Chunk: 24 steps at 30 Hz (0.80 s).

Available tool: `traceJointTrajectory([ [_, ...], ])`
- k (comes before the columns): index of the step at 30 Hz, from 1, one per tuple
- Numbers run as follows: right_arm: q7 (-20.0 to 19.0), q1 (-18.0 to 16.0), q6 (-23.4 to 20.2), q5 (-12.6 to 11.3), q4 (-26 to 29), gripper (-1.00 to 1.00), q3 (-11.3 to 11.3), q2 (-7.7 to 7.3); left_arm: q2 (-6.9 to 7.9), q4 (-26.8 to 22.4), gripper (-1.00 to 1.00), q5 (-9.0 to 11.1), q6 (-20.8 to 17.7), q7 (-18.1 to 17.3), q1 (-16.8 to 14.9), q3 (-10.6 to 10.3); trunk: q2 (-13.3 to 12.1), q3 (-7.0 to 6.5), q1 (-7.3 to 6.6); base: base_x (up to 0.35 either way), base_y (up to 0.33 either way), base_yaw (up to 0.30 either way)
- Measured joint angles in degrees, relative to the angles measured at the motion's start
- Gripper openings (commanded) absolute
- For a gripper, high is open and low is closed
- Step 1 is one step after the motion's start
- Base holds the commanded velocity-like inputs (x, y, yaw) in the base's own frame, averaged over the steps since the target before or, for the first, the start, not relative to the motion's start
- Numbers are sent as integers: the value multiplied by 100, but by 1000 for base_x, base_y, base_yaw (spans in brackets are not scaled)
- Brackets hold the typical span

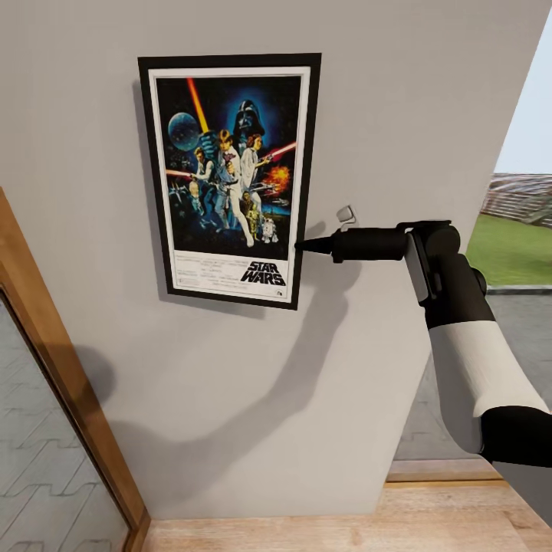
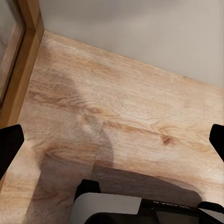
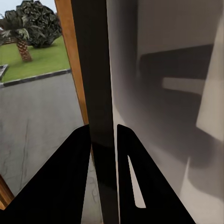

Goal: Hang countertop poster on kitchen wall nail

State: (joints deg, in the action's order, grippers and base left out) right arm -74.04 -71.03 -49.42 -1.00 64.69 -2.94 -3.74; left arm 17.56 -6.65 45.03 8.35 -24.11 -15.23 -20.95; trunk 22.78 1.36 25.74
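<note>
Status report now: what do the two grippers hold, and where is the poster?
Right gripper shut on poster's right frame edge. Poster flat against wall, upright. Left gripper open, empty, over wood floor. Small wall nail just right of poster.

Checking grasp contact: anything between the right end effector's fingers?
Yes: the thin black frame edge of the Star Wars poster sits between the right end effector fingers, in the right wrist view.
</note>
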Motion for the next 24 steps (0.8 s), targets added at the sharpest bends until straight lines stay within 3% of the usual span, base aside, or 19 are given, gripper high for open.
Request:
traceJointTrajectory([
  [24,1,0,0,-5,0,-100,-3,0,0,0,100,0,-2,0,0,2,0,0,0,10,0,0],
])
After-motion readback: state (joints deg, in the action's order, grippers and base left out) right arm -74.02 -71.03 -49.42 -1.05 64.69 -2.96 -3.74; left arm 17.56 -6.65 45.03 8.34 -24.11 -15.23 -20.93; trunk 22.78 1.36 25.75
